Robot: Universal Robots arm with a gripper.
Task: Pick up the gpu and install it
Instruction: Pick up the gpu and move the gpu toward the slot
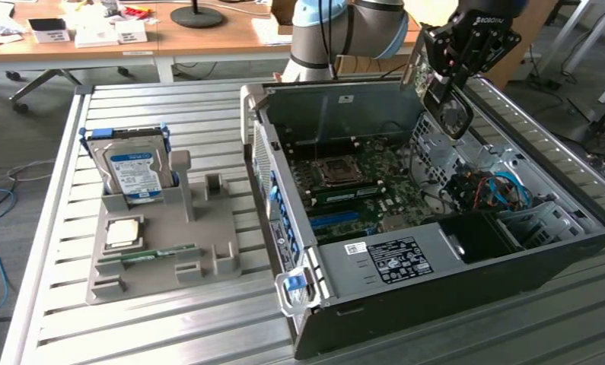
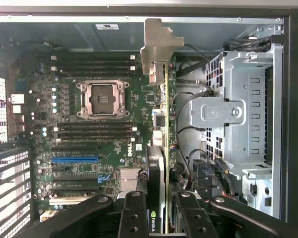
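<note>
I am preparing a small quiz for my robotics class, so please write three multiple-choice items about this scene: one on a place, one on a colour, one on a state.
1. Where is the gpu?
A. on the floor
B. held above the open computer case
C. lying under that case

2. Which colours does the label of the hard drive have?
A. yellow
B. red and black
C. blue and white

3. How is the gripper?
A. shut on the gpu
B. open and empty
C. shut on the hard drive

Answers: 1 B, the card hangs over the case's rim; 2 C, the upright drive's label shows blue and white; 3 A, it clamps the card's edge.
</note>
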